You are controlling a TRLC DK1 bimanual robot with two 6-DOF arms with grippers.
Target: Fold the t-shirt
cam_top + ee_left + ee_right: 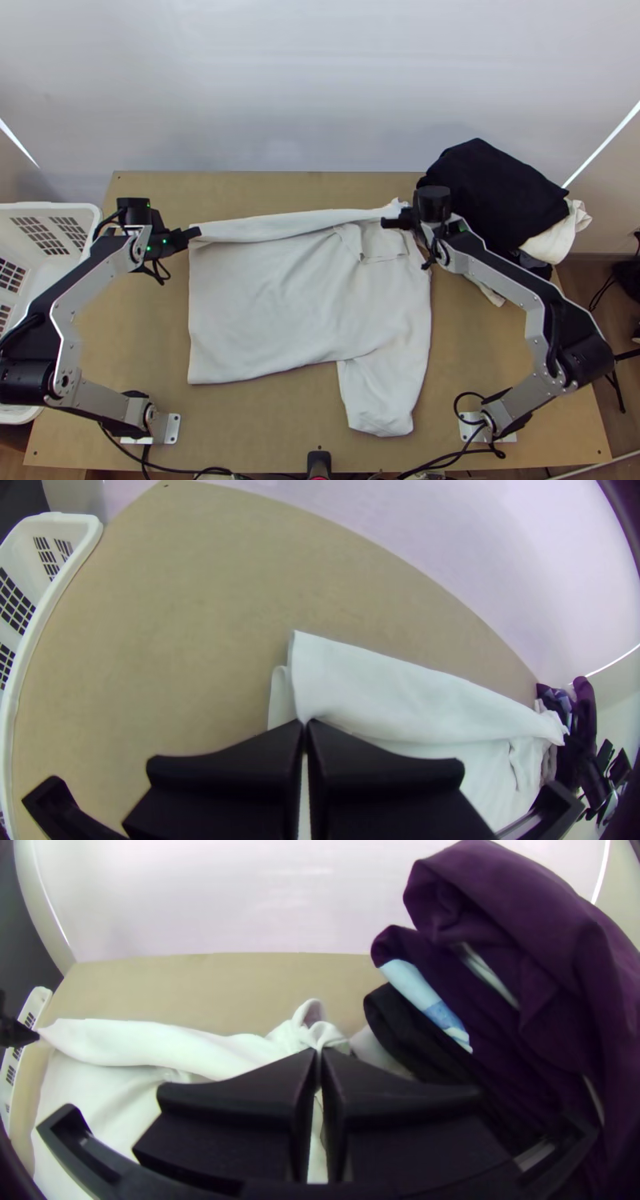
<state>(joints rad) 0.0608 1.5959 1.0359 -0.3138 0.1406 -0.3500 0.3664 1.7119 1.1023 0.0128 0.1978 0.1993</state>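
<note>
T-shirt (272,312) lies on your surface (264,436), its far edge pinched by your left claw (194,233) and right claw (386,223) (the 2nd hides some fabric); basket (50,207) is cut off in the top view.

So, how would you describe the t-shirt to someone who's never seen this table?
On the light wooden table, left of the dark heap of clothes, lies a broad white t-shirt. The left gripper and right gripper pinch its far edge. Unlike the pale cloth crumpled under that heap, it lies mostly spread, one sleeve jutting toward the table's near edge.
</note>
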